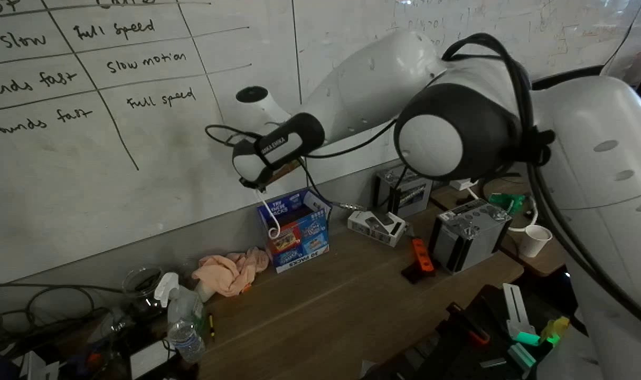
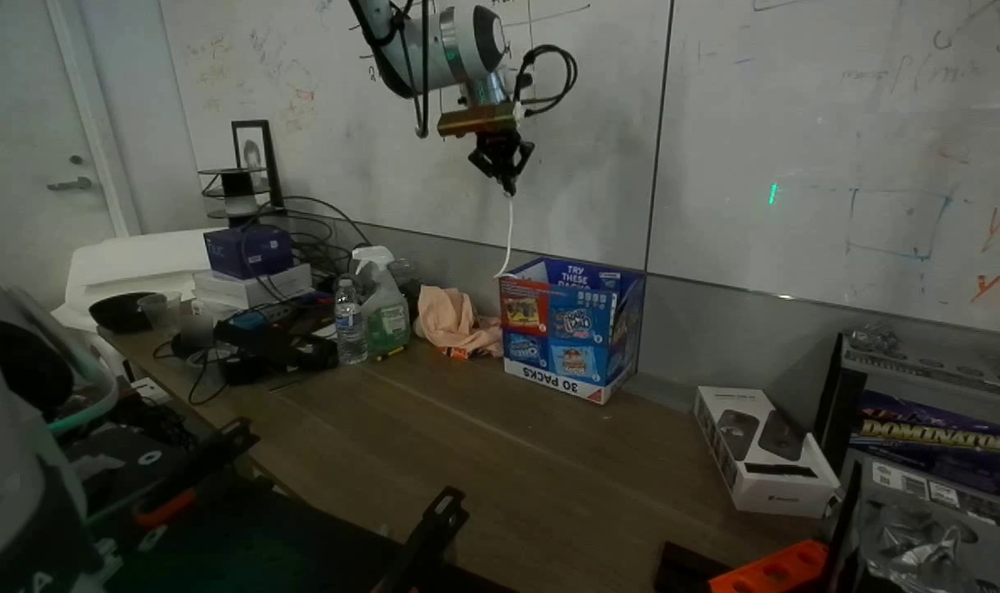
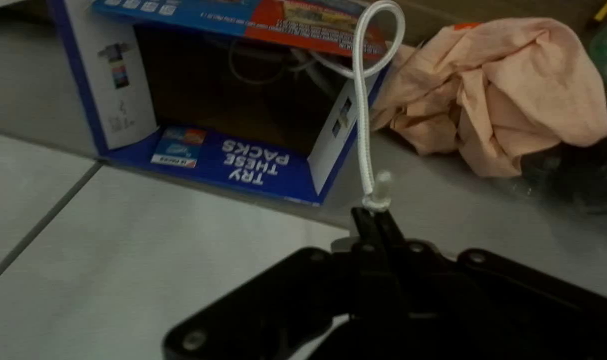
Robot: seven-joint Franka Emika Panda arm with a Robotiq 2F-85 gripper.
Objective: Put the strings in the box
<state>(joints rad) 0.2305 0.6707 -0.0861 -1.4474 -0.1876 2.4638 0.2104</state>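
White braided cord [image 3: 363, 135] is pinched by its knotted end in the gripper [image 3: 373, 214] in the wrist view — the fingertips [image 3: 363, 222] meet with hardly any gap. From there the cord runs to a loose loop at a corner of the blue printed snack carton [image 3: 208, 160] and bends into its opening, where more pale loops show dimly. Crumpled pinkish-tan cloth [image 3: 508, 95] lies just beside that corner. In an exterior view the gripper hangs higher than the rim, and the cord drops to the corner nearest the cloth; the carton stands on a wooden desk [image 2: 467, 436], its "30 PACKS" lettering upside down, with a spray bottle [image 2: 386, 325] and a plastic water bottle [image 2: 351, 325] on the cloth's far side. In an exterior view the Franka arm [image 1: 373, 79] reaches in front of a handwritten whiteboard [image 1: 157, 195], and the loop overlaps that same corner — whether it touches, I cannot tell. A white paper cup [image 1: 535, 244] stands well apart, near a grey box with black sides [image 1: 476, 229].
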